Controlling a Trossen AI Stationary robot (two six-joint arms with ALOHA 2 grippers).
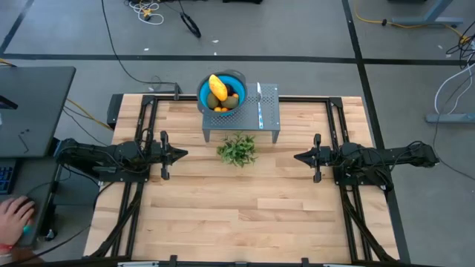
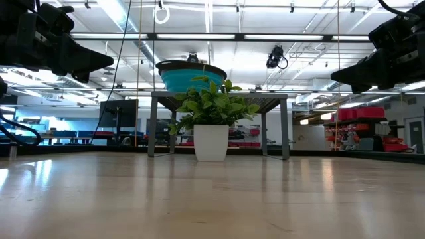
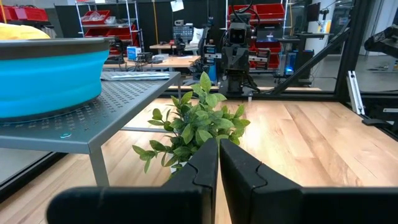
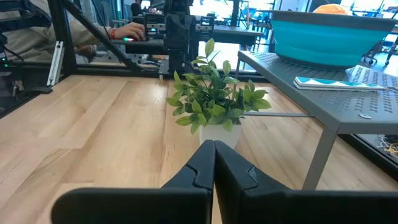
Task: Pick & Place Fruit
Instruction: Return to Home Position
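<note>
fruit point(image 1: 217, 87) in blue bowl point(image 1: 240, 77), well apart from left pincer point(image 1: 182, 154), right pincer point(image 1: 298, 156)

Both of my arms, left arm point(image 1: 111, 157) and right arm point(image 1: 378, 158), are matte black with chunky joints. My left gripper point(image 3: 219, 143) and right gripper point(image 4: 214, 145) have dark moulded fingers with stepped notches.

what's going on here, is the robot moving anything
Nothing is being handled right now. The fruit sits in the blue bowl on the grey shelf, with the knife beside it. Both arms hover over the table on either side of the plant, the left claw and right claw shut and empty.
</note>
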